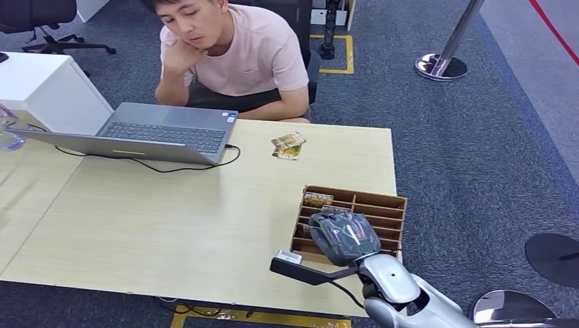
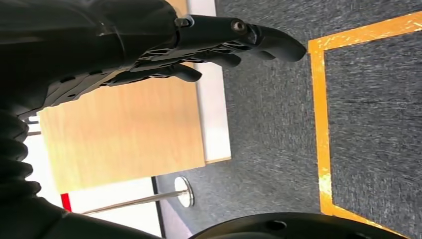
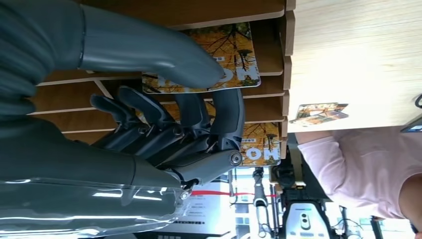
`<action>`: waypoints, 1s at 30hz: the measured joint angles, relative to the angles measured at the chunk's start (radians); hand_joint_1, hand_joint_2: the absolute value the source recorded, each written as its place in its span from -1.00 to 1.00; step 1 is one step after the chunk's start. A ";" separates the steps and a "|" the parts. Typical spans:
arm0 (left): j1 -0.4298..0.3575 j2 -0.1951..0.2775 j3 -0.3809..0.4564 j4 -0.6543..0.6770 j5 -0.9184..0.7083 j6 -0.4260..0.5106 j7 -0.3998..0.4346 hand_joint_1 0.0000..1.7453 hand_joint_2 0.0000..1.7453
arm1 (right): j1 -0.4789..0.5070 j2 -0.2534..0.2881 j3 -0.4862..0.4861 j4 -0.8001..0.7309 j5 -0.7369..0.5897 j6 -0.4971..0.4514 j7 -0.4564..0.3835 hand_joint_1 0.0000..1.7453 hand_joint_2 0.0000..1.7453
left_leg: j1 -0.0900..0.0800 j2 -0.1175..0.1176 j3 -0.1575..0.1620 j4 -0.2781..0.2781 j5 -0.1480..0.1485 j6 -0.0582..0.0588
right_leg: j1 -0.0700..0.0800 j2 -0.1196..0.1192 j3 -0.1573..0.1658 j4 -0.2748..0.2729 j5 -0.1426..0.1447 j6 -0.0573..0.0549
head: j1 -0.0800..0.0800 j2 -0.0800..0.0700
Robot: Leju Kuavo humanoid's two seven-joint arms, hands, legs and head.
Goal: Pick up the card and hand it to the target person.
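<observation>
- The worktop (image 1: pixel 171 225) is a pale wood desk; a person in a pink T-shirt (image 1: pixel 246 51) sits at its far side, leaning on one hand behind an open grey laptop (image 1: pixel 160 133).
- A brown wooden slotted organiser (image 1: pixel 382 208) stands at the worktop's near right corner, and the right hand (image 1: pixel 343 236) is lowered over it.
- The step in hand looks like the pick: in the right wrist view the right hand (image 3: pixel 184 124) has its thumb lying on the upper card (image 3: pixel 219 57) in one slot, with the darker fingers curled over the next slot, where a second card (image 3: pixel 261 144) lies.
- Whether the thumb and fingers have actually clamped that card, or only rest on it, I cannot tell; it lies in its slot, not lifted.
- The next move, as I judge it, calls for a firm pinch on one card alone, a lift out between the dividers, then a reach across toward the person.
- The left hand (image 2: pixel 199 55) hangs beside the worktop over grey carpet, fingers loosely extended and apart, holding nothing.
- A small pile of loose cards (image 1: pixel 288 145) lies on the worktop in front of the person, well apart from the organiser.
- The three slotted cards carry autumn-leaf artwork with large white letters, partly covered; "HOTEL" reads in the head view.
</observation>
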 joint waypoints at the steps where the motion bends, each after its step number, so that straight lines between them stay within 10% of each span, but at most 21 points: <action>1: 0.000 0.000 0.000 0.000 -0.001 0.000 0.000 -1.00 1.00 | 0.001 0.000 0.000 0.000 0.000 0.000 0.000 0.79 1.00 | 0.000 0.000 0.000 0.000 0.000 0.000 | 0.000 0.000 0.000 0.000 0.000 0.000 | 0.000 0.000; 17: 0.000 0.003 0.007 0.000 0.006 0.021 0.017 -1.00 1.00 | 0.020 -0.016 -0.065 -0.077 0.027 -0.072 -0.008 0.78 1.00 | 0.000 0.000 -0.001 0.000 0.000 0.000 | 0.000 0.000 0.000 0.000 0.000 0.000 | 0.000 0.000; 30: 0.000 0.004 0.026 0.000 0.017 0.041 0.025 -1.00 1.00 | -0.062 -0.016 -0.288 -0.156 -0.123 -0.234 -0.174 0.78 1.00 | 0.000 0.000 -0.001 0.000 0.000 0.000 | 0.000 -0.001 0.000 0.000 0.000 0.000 | 0.000 0.000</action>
